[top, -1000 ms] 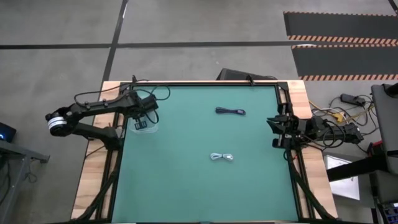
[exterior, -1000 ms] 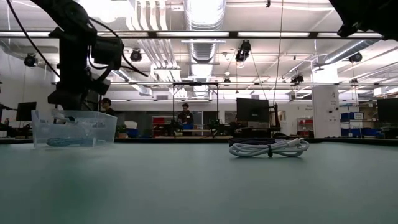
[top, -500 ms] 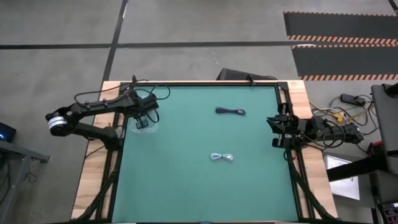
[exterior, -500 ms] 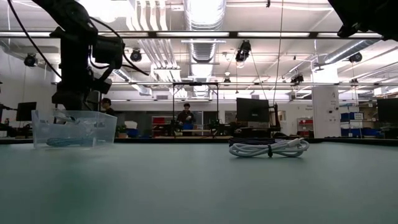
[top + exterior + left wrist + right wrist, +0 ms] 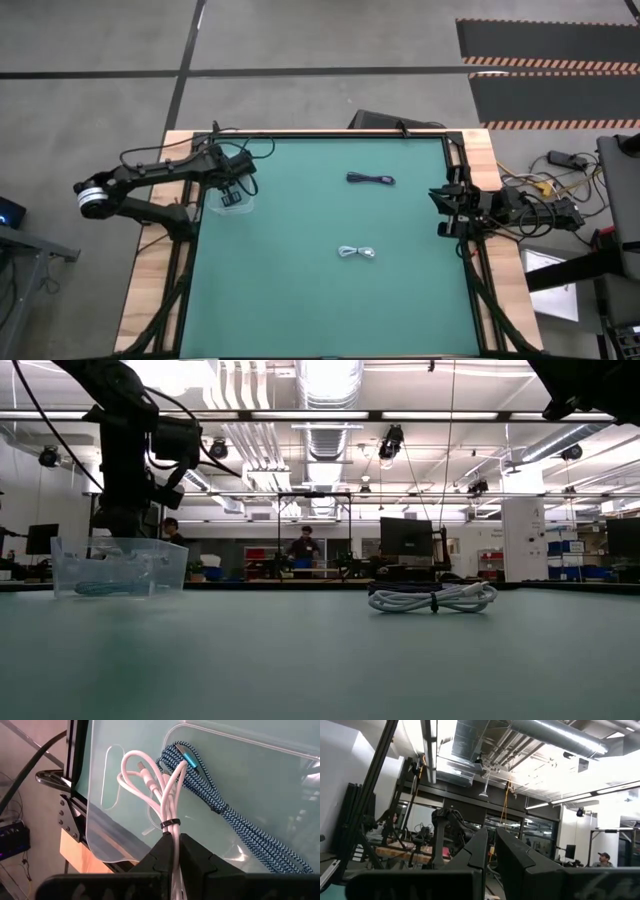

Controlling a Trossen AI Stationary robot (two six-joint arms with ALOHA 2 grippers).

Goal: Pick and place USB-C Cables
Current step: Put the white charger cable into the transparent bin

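- Left gripper (image 5: 174, 851): fingers pinched shut on the white cable (image 5: 150, 782), clamping it just below its black tie, held over the clear tray (image 5: 120, 850).
- White cable: a light, limp looped bundle; loops fan forward from the fingertips, long axis running straight out from the jaws. Likely to flop on release; the tied waist is the surest hold.
- Teal-green cable (image 5: 235, 817): lies in the tray just beyond and beside the white loops, braided, soft, its plug end nearest the loops and its length trailing off diagonally.
- Pale silvery-blue cable (image 5: 357, 253): well apart on the green mat (image 5: 300, 290), mid-table, long axis across the table. Light; take at the tie.
- Black cable (image 5: 370, 179): farther still, lying crosswise.
- Right gripper (image 5: 490, 851): farthest, parked at the opposite table edge, closed on nothing.
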